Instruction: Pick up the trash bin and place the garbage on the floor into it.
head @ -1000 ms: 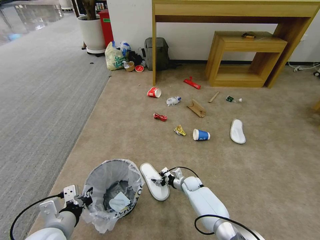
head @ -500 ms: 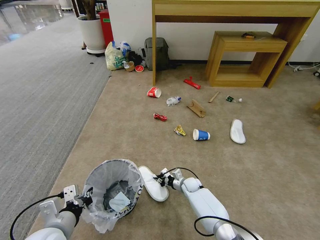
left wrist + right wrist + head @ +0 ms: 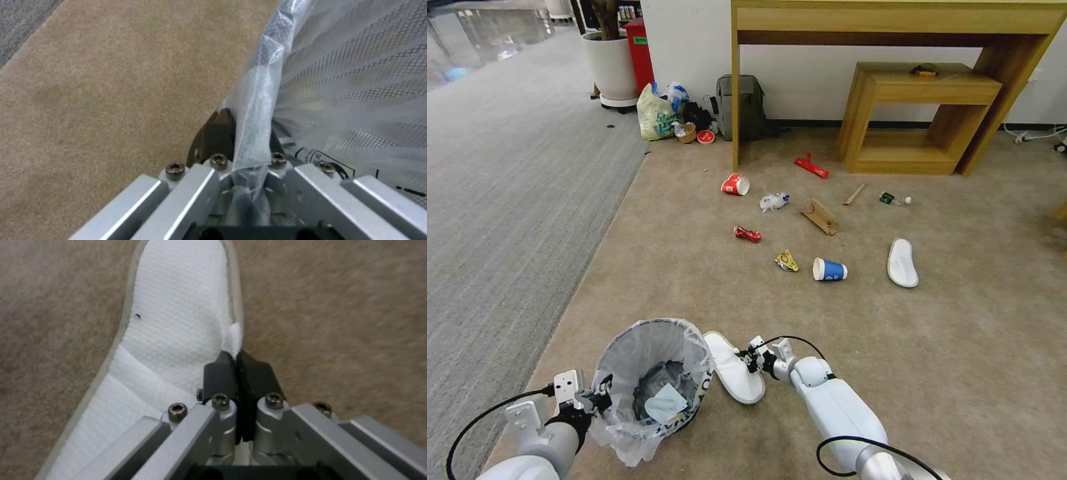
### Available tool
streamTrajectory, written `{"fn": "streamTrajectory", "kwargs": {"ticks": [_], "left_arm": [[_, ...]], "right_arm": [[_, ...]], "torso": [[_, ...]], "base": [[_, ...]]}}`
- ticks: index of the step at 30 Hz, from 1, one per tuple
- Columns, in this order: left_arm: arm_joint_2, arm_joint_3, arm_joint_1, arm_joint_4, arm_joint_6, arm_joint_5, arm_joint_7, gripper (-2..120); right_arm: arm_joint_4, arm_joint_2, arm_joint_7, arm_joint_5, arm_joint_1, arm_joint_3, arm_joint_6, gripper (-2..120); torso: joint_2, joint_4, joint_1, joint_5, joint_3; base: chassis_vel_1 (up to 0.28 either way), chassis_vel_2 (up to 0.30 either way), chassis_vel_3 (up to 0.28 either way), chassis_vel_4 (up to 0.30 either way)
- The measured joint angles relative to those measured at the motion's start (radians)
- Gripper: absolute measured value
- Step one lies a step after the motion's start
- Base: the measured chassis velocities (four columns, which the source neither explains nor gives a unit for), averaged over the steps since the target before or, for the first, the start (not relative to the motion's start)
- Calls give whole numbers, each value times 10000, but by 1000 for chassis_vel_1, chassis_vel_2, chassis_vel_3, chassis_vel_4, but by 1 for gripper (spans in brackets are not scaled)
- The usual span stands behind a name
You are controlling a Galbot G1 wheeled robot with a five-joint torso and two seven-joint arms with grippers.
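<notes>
Beige short-pile carpet, the floor (image 3: 960, 347), filled the right of the head view, meeting a grey ribbed carpet (image 3: 507, 200) at nine o'clock; a wooden desk (image 3: 894, 20) stood against the wall at twelve.

At seven o'clock the trash bin (image 3: 650, 383) sat with its translucent bag liner flaring over the rim and paper scraps inside. The left gripper (image 3: 602, 393) was clamped onto that rim at its nine-o'clock side; in the left wrist view the fingers (image 3: 218, 133) pinched the bunched plastic with no gap.

Just beside the bin, at its three o'clock, lay a white slipper (image 3: 732, 367). The right gripper (image 3: 746, 362) had its jaws pressed fully together on the slipper's edge, a fold of white fabric nipped between the dark fingertips (image 3: 220, 373).

Well apart, toward twelve and one o'clock, more garbage was scattered: a red cup (image 3: 735, 185), a crushed red can (image 3: 747, 233), a blue cup (image 3: 829, 269) and a second slipper (image 3: 902, 263).
</notes>
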Motion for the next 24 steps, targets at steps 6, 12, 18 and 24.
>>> {"fn": "streamTrajectory", "kwargs": {"ticks": [6,12,18,24], "left_arm": [[33,20,-32,-9,0,-16,14,0],[61,74,-91,-9,0,-20,12,0],[79,125,-148,-7,2,-24,7,0],[124,167,-171,-9,8,-20,5,0]], "right_arm": [[809,-315,84,139,-323,96,6,0],[2486,-955,266,381,-867,300,23,0],[4394,-1547,369,695,-1295,417,-174,0],[6255,-1905,526,804,-1510,581,-306,0]], "torso": [[0,0,0,1,0],[0,-1,0,0,0],[0,-1,0,1,0],[0,0,0,0,0]], "base": [[0,0,0,0],[0,0,0,0],[0,0,0,0],[0,0,0,0]]}}
